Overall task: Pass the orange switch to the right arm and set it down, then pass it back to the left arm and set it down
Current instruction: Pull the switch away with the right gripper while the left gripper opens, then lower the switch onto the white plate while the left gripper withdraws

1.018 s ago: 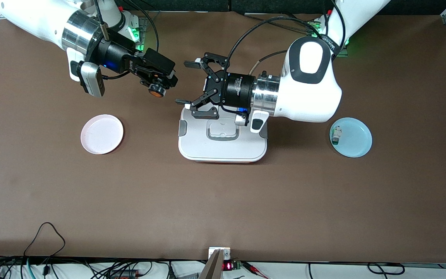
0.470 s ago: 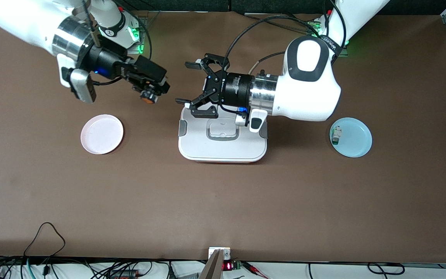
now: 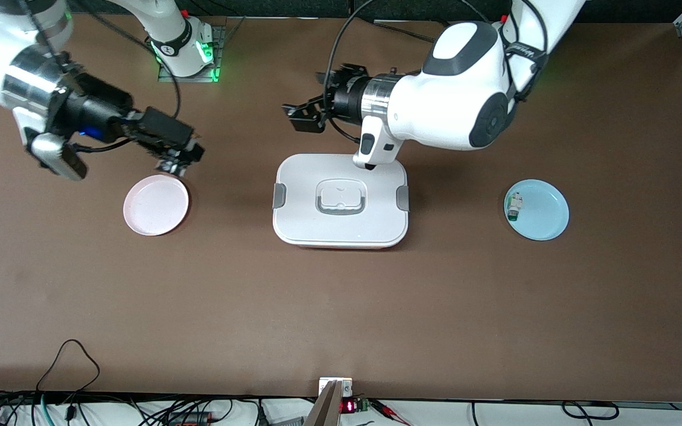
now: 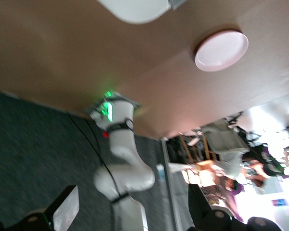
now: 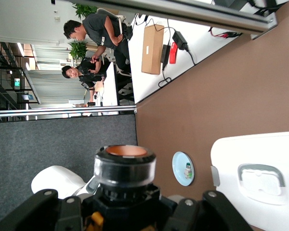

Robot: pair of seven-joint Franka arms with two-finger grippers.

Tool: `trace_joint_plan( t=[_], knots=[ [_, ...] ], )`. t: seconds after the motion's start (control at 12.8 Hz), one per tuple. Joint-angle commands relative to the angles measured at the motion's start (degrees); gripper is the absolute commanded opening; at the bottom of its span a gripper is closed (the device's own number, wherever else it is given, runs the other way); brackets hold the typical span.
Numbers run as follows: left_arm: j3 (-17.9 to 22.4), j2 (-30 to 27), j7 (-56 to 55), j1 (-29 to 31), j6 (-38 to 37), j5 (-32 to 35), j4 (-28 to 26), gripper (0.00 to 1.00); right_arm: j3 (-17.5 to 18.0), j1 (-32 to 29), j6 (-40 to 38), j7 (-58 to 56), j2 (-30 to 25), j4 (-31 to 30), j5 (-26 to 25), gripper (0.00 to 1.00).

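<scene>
Right hand (image 3: 180, 158) clenched on the small black cylindrical orange-faced switch (image 5: 125, 166), over the brown matte worktop (image 3: 341, 307) beside the smooth pink round plate (image 3: 155, 205). White rounded lidded plastic box (image 3: 341, 201) toward the left arm's end from that plate. Left hand (image 3: 305, 115) released, over the worktop beside the box.

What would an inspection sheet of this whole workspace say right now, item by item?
Surface: brown table, bare across its nearer half.
Job's things: orange switch in the right gripper; white box at mid-table, lid on.
Clutter: pink plate toward the right arm's end; blue plate toward the left arm's end, holding a small white part with green tip.
Grippers: right gripper shut on the switch, above the pink plate's rim; left gripper open, in the air.
Cables: black cable loop on the table's near edge.
Surroundings: people at desks, seen in the right wrist view.
</scene>
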Motion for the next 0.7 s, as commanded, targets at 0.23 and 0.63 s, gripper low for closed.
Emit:
trace_joint_plan(
  t=[0.23,0.63],
  knots=[
    [0.7,-0.6,26.9,5.7,-6.9,20.4,-2.6,1.0,0.4,-3.9,-5.4,-1.4,4.8,5.4,-6.2,0.01],
    [0.8,-0.6,36.8,7.1,-9.0,40.4,-4.5,1.0,0.5,-6.2,-5.3,-3.7,4.8,0.8,-16.7,0.01]
  ],
)
